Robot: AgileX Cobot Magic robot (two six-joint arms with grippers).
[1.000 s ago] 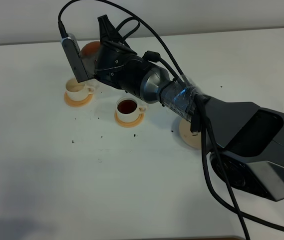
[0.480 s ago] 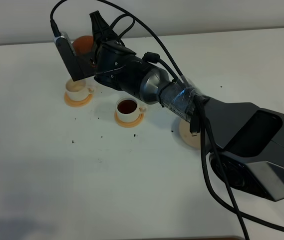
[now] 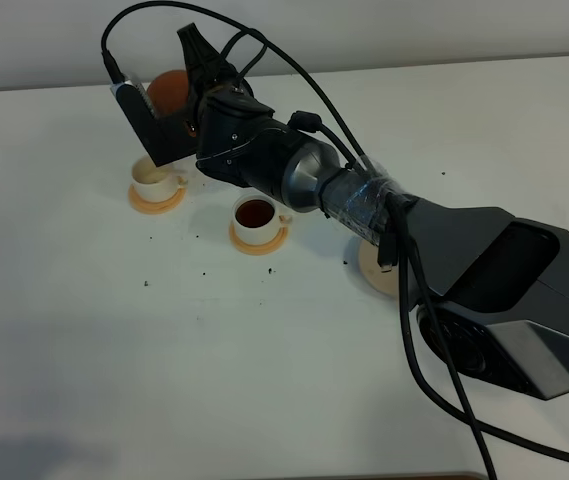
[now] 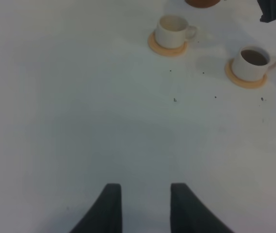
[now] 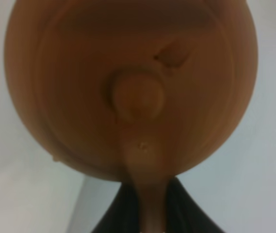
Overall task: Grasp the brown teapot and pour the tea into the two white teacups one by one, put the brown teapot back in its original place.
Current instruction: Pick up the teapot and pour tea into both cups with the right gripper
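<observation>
White table (image 3: pixel 114 350) | brown teapot (image 5: pixel 133 87) gripped by handle in right hand (image 5: pixel 145 209)

One brown teapot (image 3: pixel 167 90), at eleven o'clock in the high view. Two white teacups: the ten o'clock cup (image 3: pixel 150 178) pale inside, the near-centre cup (image 3: pixel 255 213) dark with tea. Two orange coasters, a left coaster (image 3: pixel 154 204) and a right coaster (image 3: pixel 260 243), one under each cup. One beige saucer (image 3: pixel 374 275) at four o'clock. One worktop (image 3: pixel 114 350), carrying several small dark specks (image 3: pixel 146 284).
</observation>
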